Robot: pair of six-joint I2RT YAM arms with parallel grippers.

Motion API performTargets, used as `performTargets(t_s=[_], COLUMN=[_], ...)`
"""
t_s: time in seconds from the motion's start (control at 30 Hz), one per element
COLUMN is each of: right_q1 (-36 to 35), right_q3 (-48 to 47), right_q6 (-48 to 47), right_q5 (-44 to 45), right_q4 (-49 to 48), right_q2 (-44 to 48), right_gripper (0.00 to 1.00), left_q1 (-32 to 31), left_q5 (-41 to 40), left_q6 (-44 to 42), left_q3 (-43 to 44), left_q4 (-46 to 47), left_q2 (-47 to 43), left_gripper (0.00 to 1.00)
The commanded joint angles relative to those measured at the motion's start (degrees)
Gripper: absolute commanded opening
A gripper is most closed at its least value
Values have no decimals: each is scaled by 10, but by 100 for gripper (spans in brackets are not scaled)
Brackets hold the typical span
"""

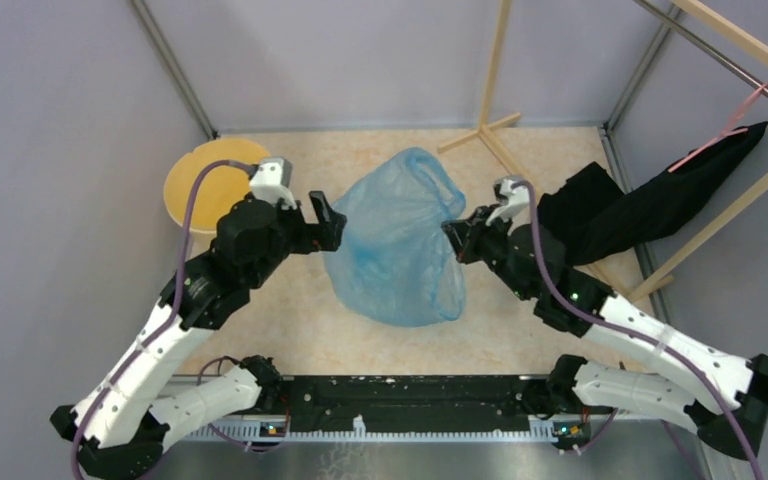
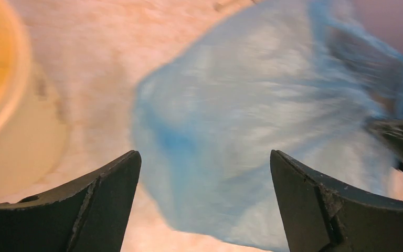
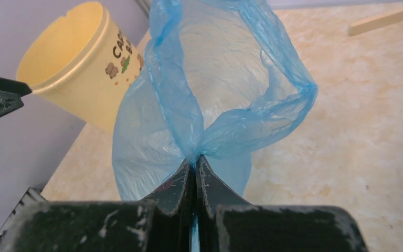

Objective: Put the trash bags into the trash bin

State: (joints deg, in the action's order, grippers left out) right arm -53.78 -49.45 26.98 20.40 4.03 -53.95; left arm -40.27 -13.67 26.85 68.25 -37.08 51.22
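Trash bag [image 1: 400, 240] position: outside the trash bin [image 1: 205, 185], to the right of the bin and apart from it, held up over the marbled table [image 1: 290, 320] by the right gripper. The bag is light-blue translucent film, crumpled and ballooned upward.

Trash bin: a pale-yellow round bucket, standing upright with its mouth up at the far-left corner of the table. The right wrist view shows dark printed lettering and small figures on its side wall [image 3: 110, 68].

Left gripper [image 1: 325, 222]: located between the bin and the bag, just right of the bin.
- The fingers are spread wide and hold nothing.
- In the left wrist view the gripper [image 2: 204, 157] faces the bag [image 2: 252, 105], which lies beyond the fingertips. The bin rim [image 2: 10, 79] shows at the left edge.
- The top view does not show whether a fingertip touches the film.

Right gripper [image 1: 453, 238]: located on the side of the bag away from the bin.
- In the right wrist view the fingers [image 3: 195, 163] are pressed together on a bunched twist of the bag's film.
- From this pinch point the film [image 3: 215, 79] fans out into an open loop, and the bin stands beyond it to the left.

Black cloth [image 1: 640, 205]: farther from the bin than the right gripper. It is draped from a wooden frame [image 1: 735, 215], with its lower end on the table.
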Motion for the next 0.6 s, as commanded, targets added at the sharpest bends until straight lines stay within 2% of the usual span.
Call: performTargets(t_s=[0.0,0.13,0.2,0.33,0.5,0.57], right_q1=[0,0,0,0,0,-1], right_q3=[12,4,-1,-3,-8,-8], right_q6=[-38,-58,-62,-57,-55,-55], right_q5=[62,81,87,74,54,50], right_q4=[51,98,112,126,147,151], right_q2=[93,141,157,174,178,179], right_gripper=[0,0,0,0,0,0], left_q1=[0,19,68,201,213,214], left_q5=[-194,-294,-312,-208,-215,-215], left_q6=[-61,-108,-136,-159,-184,-180], left_q3=[27,51,68,101,141,141], left_q4=[-74,-67,-52,-16,7,8], left_q2=[-12,53,97,182,267,286], left_gripper=[99,99,99,99,98,94])
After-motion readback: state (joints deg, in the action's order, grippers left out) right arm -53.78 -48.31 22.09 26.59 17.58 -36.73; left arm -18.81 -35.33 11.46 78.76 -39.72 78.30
